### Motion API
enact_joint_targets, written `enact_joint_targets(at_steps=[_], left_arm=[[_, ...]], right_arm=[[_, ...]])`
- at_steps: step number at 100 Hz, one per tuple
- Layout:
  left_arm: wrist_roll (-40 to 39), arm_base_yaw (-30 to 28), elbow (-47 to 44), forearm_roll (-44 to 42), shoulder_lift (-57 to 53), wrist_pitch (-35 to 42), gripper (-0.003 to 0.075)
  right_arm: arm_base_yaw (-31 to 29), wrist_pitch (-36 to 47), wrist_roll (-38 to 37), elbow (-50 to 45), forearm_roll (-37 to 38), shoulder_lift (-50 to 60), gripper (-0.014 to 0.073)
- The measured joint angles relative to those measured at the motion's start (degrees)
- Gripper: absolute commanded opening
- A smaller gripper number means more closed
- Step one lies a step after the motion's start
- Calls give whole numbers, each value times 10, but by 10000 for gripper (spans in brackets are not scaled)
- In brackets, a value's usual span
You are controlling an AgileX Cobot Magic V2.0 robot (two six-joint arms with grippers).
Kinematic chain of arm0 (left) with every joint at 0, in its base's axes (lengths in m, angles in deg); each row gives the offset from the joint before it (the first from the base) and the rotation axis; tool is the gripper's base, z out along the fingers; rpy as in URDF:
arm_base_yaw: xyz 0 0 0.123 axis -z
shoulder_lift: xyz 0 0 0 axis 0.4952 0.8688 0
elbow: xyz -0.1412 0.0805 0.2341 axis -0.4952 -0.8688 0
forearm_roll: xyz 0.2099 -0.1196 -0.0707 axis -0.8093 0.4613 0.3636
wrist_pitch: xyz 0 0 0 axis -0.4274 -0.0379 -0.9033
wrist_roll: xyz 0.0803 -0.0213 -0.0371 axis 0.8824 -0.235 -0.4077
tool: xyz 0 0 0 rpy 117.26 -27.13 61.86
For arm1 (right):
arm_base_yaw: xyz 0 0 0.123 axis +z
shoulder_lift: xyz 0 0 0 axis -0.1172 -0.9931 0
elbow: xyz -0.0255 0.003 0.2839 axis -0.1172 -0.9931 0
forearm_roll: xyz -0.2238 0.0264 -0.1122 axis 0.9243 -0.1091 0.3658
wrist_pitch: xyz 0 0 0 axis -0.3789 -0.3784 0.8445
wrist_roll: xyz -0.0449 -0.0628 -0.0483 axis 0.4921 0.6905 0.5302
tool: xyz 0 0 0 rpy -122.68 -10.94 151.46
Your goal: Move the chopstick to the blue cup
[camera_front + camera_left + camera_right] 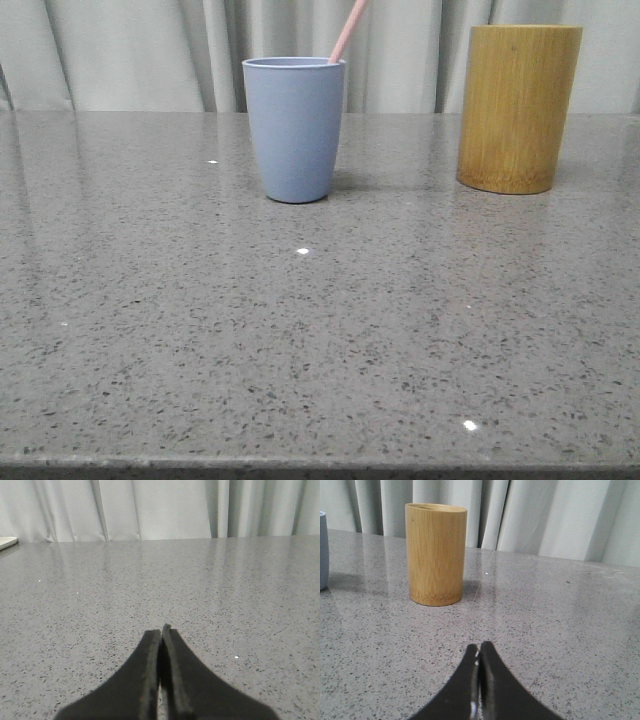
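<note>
The blue cup (294,128) stands upright on the grey stone table, left of centre at the back. A pale pink chopstick (348,30) leans out of it towards the upper right; only its upper end shows. The cup's edge also shows in the right wrist view (323,550). My left gripper (161,632) is shut and empty, low over bare table. My right gripper (480,647) is shut and empty, a short way in front of the bamboo holder. Neither gripper shows in the front view.
A taller yellow-brown bamboo holder (518,107) stands at the back right, also in the right wrist view (436,553). White curtains hang behind the table. A pale flat object (7,542) lies at the far table edge in the left wrist view.
</note>
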Motion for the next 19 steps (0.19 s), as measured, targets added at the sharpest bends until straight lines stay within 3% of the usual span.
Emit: enact_joint_targets(at_steps=[19], left_arm=[[0,0,0,0,0,0,-19]], right_arm=[[0,0,0,0,0,0,-68]])
